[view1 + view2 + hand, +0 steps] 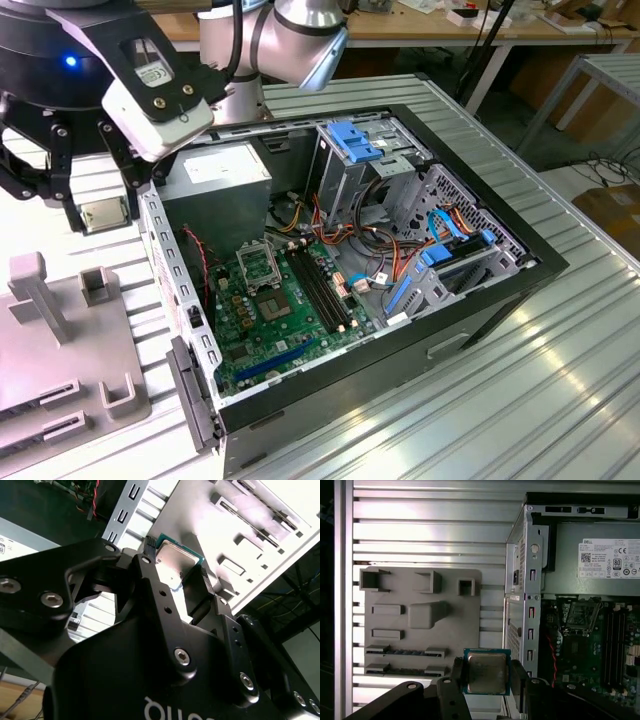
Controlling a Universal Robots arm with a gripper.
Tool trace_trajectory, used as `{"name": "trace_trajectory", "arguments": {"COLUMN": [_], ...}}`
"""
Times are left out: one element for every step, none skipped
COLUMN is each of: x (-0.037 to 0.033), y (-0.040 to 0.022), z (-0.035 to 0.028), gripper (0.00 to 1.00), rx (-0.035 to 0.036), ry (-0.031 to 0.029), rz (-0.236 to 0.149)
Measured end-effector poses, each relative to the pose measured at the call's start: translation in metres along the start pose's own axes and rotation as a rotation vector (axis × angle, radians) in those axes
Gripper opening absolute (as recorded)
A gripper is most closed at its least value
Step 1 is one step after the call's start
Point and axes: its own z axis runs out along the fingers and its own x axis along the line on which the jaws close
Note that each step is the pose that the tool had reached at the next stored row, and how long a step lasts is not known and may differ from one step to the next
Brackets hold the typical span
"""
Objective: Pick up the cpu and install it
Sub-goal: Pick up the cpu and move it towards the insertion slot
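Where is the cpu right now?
The cpu is clamped in the gripper at the exterior view's left, above the table between the grey fixture tray and the open computer case.

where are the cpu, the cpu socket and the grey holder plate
cpu (486,671), first wrist view, centre of its metal top
cpu socket (257,265), exterior view, middle of its metal frame
grey holder plate (465,625), first wrist view, bare flat area

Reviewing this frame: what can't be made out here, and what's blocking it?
cpu: lower part hidden behind the gripper in the second wrist view.
Socket: contacts too small in the exterior view.
Grey fixture plate: cut off by the exterior view's left edge.
Motherboard: cut off at the first wrist view's edge.
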Motion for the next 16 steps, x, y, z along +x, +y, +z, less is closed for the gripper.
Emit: {"name": "trace_trajectory", "arguments": {"x": [-0.0007, -0.0015, -0.0024, -0.0033, -0.0045, -0.0055, -0.0074, -0.0086, -0.0101, -0.011, -0.0117, -0.012, -0.0121, -0.0122, -0.0122, -0.0123], "y": [-0.0001, -0.0002, -0.0002, -0.0003, -0.0004, -0.0005, -0.0007, -0.001, -0.0012, -0.0013, -0.0016, -0.0021, -0.0026, -0.0042, -0.005, -0.0058], "z": [0.0, 0.0, -0.0001, -0.0001, -0.0002, -0.0002, -0.0003, -0.0003, -0.0004, -0.0004, -0.0005, -0.0004, -0.0004, -0.0003, -0.0003, -0.0003], "gripper": [0.47, 0.47, 0.47, 0.47, 0.47, 0.47, 0.47, 0.47, 0.47, 0.47, 0.47, 0.47, 0.47, 0.47, 0.47, 0.47], "rx": [-0.0001, -0.0001, -0.0001, -0.0001, 0.0, 0.0, 0.0, 0.0, -0.0001, -0.0001, 0.0, 0.0, 0.0, 0.0001, 0.0002, 0.0004], "ry": [-0.0001, -0.0001, 0.0, -0.0001, 0.0, 0.0, 0.0, 0.0, 0.0, -0.0001, 0.0, 0.0, 0.0, 0.0, 0.0, 0.0], "rz": [0.0, 0.0, 0.0, 0.0, 0.0, 0.0, 0.0, 0.0, 0.0, 0.0, 0.0, 0.0, 0.0, 0.0, 0.0, 0.0]}}
